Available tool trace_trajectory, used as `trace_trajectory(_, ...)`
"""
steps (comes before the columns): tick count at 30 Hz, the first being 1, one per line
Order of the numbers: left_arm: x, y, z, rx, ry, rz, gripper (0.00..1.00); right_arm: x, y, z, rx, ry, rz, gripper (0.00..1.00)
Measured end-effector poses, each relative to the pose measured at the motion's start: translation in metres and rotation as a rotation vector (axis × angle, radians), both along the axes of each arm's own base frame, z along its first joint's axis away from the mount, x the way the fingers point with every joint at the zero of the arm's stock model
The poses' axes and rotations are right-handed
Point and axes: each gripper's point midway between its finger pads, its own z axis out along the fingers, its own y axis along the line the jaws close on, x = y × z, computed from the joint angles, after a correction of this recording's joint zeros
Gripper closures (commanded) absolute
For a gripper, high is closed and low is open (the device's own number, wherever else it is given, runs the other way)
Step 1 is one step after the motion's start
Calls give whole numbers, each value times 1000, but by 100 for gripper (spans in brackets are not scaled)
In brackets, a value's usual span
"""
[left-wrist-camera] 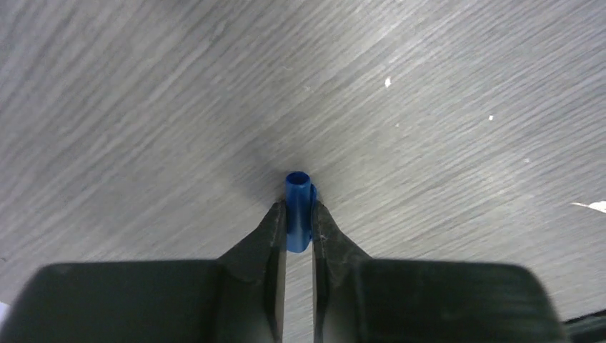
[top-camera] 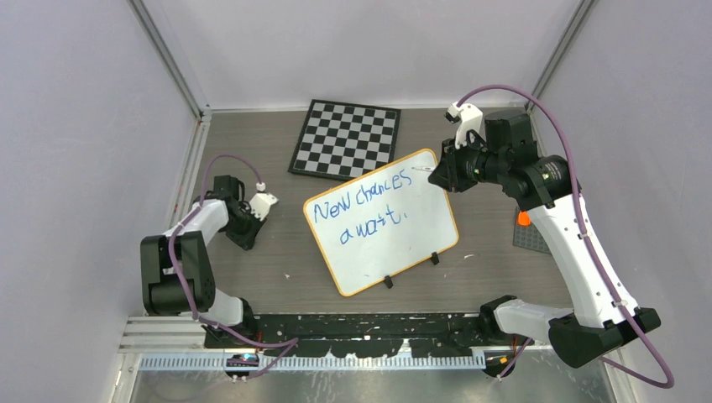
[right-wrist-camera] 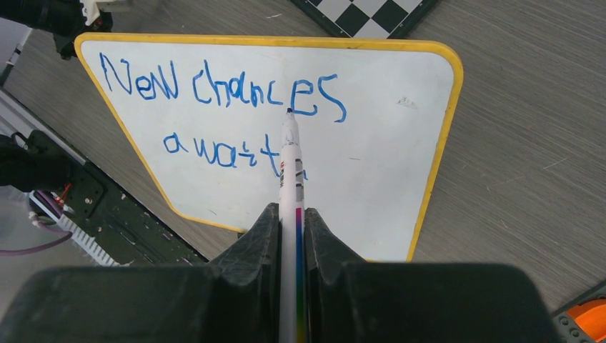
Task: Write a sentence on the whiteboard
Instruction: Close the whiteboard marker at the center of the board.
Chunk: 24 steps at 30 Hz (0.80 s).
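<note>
Two pairs of fingers are over one grey wood-grain surface (top-camera: 487,218). Between them lies the whiteboard (top-camera: 382,222), flat and turned a little, with its far corner under the right fingers (right-wrist-camera: 266,232) and its other side well apart from the left fingers (left-wrist-camera: 271,232). On it is written in blue "New chances await". Beyond the right fingers, a chessboard (top-camera: 346,138) lies just beside the far rim of the whiteboard. The right fingers are pinching a white marker (right-wrist-camera: 290,164), which points ahead of them over the written words; whether its tip touches the board I cannot tell. The left fingers, low over the bare surface, are pinching a small blue cap (left-wrist-camera: 298,196) that sticks out ahead of them
</note>
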Motion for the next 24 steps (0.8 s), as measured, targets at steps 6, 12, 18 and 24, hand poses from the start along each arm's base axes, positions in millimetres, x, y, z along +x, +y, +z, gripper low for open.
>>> trace_trajectory(6,-9,-9,26,-52,27,0,100,-3,6,3,29,13,25,100)
trace_trajectory(12,41,-35,155,-134,-266,-57,100,-8,15,6,80,36,55,100)
trace_trajectory(18,39,-119,273,-249,-467,-299,100,-16,28,9,149,67,107,100)
trace_trajectory(24,-15,-203,316,-346,-467,-601,100,-33,47,14,254,137,200,100)
